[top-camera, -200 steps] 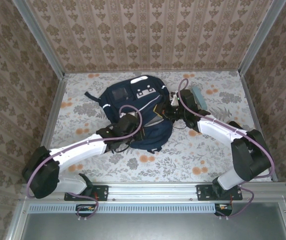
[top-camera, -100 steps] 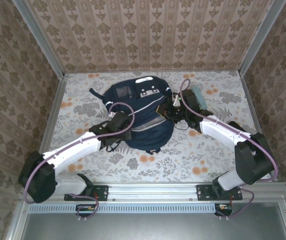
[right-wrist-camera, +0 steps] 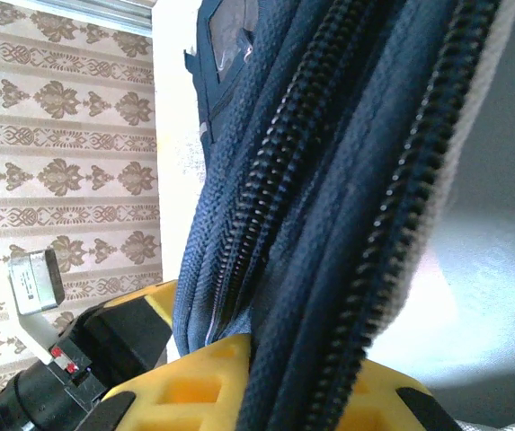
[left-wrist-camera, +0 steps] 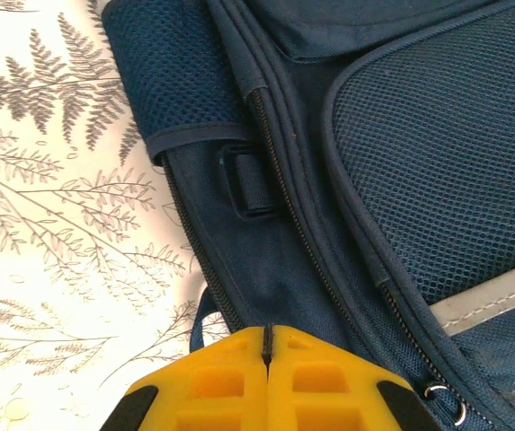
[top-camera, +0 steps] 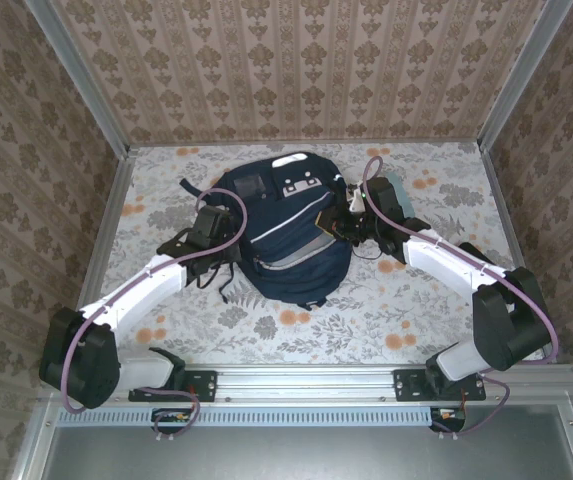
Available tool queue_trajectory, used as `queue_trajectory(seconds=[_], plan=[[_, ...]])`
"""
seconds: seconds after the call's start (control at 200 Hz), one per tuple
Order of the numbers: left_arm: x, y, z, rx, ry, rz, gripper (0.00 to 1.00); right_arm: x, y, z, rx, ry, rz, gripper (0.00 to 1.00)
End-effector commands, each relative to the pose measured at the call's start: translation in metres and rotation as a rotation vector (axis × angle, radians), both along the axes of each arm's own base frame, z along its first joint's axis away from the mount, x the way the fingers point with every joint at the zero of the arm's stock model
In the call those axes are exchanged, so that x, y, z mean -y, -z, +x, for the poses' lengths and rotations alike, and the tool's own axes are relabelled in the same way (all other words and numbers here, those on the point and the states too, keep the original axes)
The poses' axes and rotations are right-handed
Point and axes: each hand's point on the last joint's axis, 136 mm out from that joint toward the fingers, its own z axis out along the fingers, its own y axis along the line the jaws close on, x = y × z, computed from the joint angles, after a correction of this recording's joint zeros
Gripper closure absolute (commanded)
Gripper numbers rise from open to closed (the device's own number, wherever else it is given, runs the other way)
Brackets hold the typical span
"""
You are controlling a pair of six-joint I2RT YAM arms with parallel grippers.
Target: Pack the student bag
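Student bag (top-camera: 281,225), seen from above: a dark navy backpack lying flat on the flower-patterned desk (top-camera: 366,300), towards the far middle, straps trailing at its left. The left hand (top-camera: 228,238) sits at the bag's left flank. The right hand (top-camera: 341,225) meets the bag's right edge, where the fabric looks lifted.

Left wrist view: the student bag (left-wrist-camera: 401,162) fills the right and top, with its mesh side pocket (left-wrist-camera: 176,81) and a long zip (left-wrist-camera: 302,224) running down towards a small metal ring (left-wrist-camera: 444,395). The left hand (left-wrist-camera: 267,359) is at the bottom, its two yellow fingers pressed together with nothing between them, just short of the bag's side seam. The desk (left-wrist-camera: 50,224) shows on the left.

Right wrist view: the student bag (right-wrist-camera: 329,180) rises as a folded, zip-lined edge straight out of the right hand (right-wrist-camera: 275,377), whose yellow fingers are closed on that fabric.

Judged from this, the step in hand is holding the main opening up by its rim (packing proper looks not yet under way). The next move likely calls for the left hand to part its fingers and take the zip pull or the opposite rim, while the right hand's pinch holds firm so the opening does not sag.
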Motion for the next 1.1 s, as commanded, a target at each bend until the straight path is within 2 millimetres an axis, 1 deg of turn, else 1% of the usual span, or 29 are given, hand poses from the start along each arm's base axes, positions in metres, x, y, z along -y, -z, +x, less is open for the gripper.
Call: queue_trajectory(seconds=[0.0,0.105,0.195,0.3,0.34,0.43,0.62,0.7,0.78,0.84,0.955,0.98,1.02,1.05,1.095], plan=[[0.028,-0.010,-0.013,-0.006,0.168,-0.096,0.84,-0.003,-0.030,-0.006,0.076,-0.043,0.038,0.98],[0.024,-0.005,-0.028,-0.030,0.183,-0.092,0.70,-0.005,-0.038,-0.001,0.089,-0.043,0.047,0.98],[0.021,-0.002,-0.038,-0.030,0.187,-0.109,0.63,-0.009,-0.054,0.007,0.115,-0.044,0.081,0.98],[0.027,-0.002,-0.045,-0.011,0.221,-0.152,0.57,-0.014,-0.074,0.016,0.136,-0.040,0.135,0.98],[0.031,-0.002,-0.047,0.001,0.241,-0.166,0.56,-0.016,-0.079,0.019,0.140,-0.039,0.155,0.98],[0.038,0.005,-0.051,0.002,0.278,-0.161,0.53,-0.018,-0.089,0.024,0.138,-0.035,0.197,0.98],[0.053,0.010,-0.046,0.005,0.323,-0.195,0.52,-0.021,-0.099,0.029,0.137,-0.039,0.237,0.98],[0.057,0.013,-0.042,0.005,0.328,-0.203,0.54,-0.021,-0.100,0.030,0.140,-0.036,0.238,0.98],[0.058,0.018,-0.038,0.004,0.324,-0.197,0.60,-0.020,-0.102,0.029,0.144,-0.037,0.239,0.98],[0.061,0.018,-0.035,0.015,0.331,-0.200,0.65,-0.020,-0.102,0.029,0.142,-0.037,0.237,0.98],[0.067,0.017,-0.031,0.034,0.355,-0.211,0.69,-0.020,-0.100,0.028,0.137,-0.040,0.236,0.98],[0.068,0.016,-0.030,0.038,0.360,-0.214,0.71,-0.020,-0.099,0.029,0.135,-0.040,0.235,0.98],[0.068,0.015,-0.028,0.045,0.358,-0.213,0.78,-0.020,-0.099,0.028,0.136,-0.040,0.235,0.98],[0.067,0.017,-0.027,0.044,0.349,-0.206,0.83,-0.020,-0.098,0.028,0.136,-0.041,0.234,0.98],[0.064,0.019,-0.025,0.039,0.331,-0.189,0.88,-0.019,-0.098,0.028,0.136,-0.038,0.230,0.98]])
